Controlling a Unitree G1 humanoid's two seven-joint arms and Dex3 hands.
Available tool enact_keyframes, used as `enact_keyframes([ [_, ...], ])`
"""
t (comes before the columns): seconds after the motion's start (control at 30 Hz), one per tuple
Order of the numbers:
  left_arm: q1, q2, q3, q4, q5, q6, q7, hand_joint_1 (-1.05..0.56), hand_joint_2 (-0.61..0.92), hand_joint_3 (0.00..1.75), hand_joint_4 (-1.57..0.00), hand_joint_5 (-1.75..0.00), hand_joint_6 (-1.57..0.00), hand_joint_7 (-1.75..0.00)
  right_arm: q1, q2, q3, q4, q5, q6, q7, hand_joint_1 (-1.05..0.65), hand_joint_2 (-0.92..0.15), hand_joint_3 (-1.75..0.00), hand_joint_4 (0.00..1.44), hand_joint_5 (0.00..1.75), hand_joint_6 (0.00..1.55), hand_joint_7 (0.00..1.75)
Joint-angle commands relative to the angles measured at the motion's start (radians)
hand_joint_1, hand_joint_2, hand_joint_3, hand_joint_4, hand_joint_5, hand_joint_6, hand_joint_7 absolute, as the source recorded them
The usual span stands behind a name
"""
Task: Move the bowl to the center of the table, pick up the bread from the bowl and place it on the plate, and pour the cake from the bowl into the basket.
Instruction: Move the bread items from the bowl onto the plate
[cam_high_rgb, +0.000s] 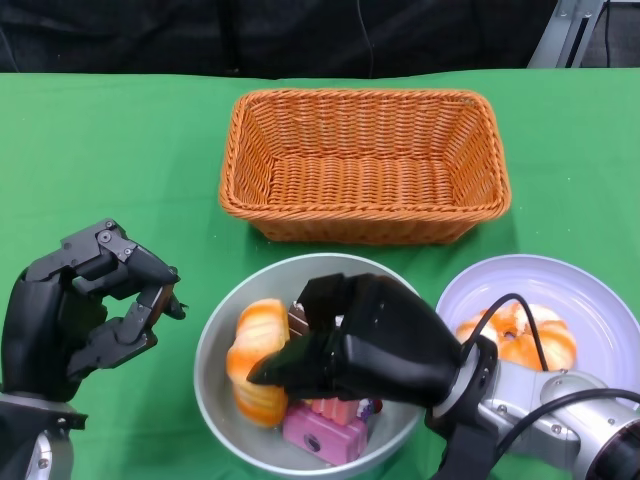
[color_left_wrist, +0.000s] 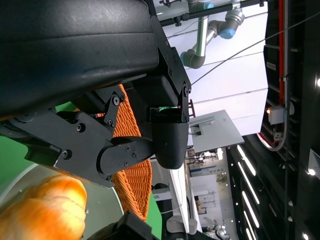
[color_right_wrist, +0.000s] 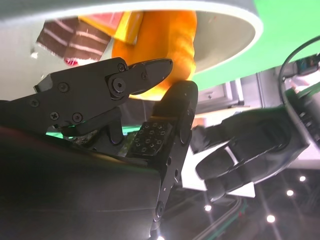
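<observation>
One woven basket (cam_high_rgb: 365, 165) stands on the green bench (cam_high_rgb: 90, 150). One grey bowl (cam_high_rgb: 215, 345) sits in front of it, and one white plate (cam_high_rgb: 600, 300) lies beside the bowl. Two orange bread rolls show: one bread (cam_high_rgb: 255, 345) in the bowl and a second bread roll (cam_high_rgb: 530, 335) on the plate. In the bowl there is one pink wrapped cake (cam_high_rgb: 320, 432) plainly in view, with one brown striped packet (cam_high_rgb: 297, 320) beside it; the right hand (cam_high_rgb: 350, 345) covers the rest, so any further count there cannot be told. Two black hands are seen, the right one and the left hand (cam_high_rgb: 85, 310).
</observation>
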Motion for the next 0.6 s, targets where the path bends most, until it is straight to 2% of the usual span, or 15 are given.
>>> enact_keyframes([
  [0.03, -0.005, 0.017, 0.011, 0.006, -0.013, -0.002, -0.012, -0.12, 0.75, 0.69, -0.88, -1.43, -0.91, -1.12, -0.021, -0.011, -0.015, 0.005, 0.01, -0.02, -0.018, -0.28, -0.92, -0.02, 0.8, 1.4, 1.17, 0.12],
  [0.13, -0.006, 0.018, 0.014, 0.014, -0.008, -0.013, -0.011, -0.13, 0.75, 0.67, -0.88, -1.42, -0.9, -1.12, -0.02, -0.009, -0.023, 0.002, 0.014, -0.019, -0.02, -0.29, -0.92, -0.03, 0.82, 1.37, 1.15, 0.16],
  [0.17, -0.006, 0.018, 0.015, 0.014, -0.008, -0.013, -0.011, -0.14, 0.75, 0.67, -0.88, -1.42, -0.9, -1.12, -0.021, -0.01, -0.025, 0.0, 0.014, -0.02, -0.022, -0.29, -0.92, -0.03, 0.82, 1.39, 1.11, 0.23],
  [0.23, -0.007, 0.018, 0.016, 0.015, -0.009, -0.014, -0.014, -0.13, 0.76, 0.66, -0.88, -1.42, -0.9, -1.11, -0.02, -0.012, -0.03, -0.005, 0.012, -0.02, -0.025, -0.29, -0.92, -0.02, 0.81, 1.41, 0.93, 0.59],
  [0.27, -0.008, 0.019, 0.016, 0.017, -0.008, -0.017, -0.016, -0.13, 0.76, 0.65, -0.88, -1.42, -0.9, -1.11, -0.019, -0.013, -0.033, -0.008, 0.012, -0.02, -0.028, -0.29, -0.92, -0.03, 0.82, 1.39, 0.89, 0.66],
  [0.47, -0.007, 0.02, 0.019, 0.016, -0.009, -0.008, -0.016, -0.13, 0.77, 0.64, -0.88, -1.42, -0.9, -1.11, -0.016, -0.021, -0.049, -0.019, 0.016, -0.039, -0.025, -0.28, -0.92, -0.02, 0.84, 1.37, 0.87, 0.71],
  [0.6, -0.008, 0.022, 0.02, 0.021, -0.016, -0.012, -0.029, -0.12, 0.78, 0.64, -0.87, -1.44, -0.9, -1.11, -0.02, -0.021, -0.056, -0.023, 0.011, -0.043, -0.035, -0.28, -0.92, -0.02, 0.86, 1.3, 0.88, 0.65],
])
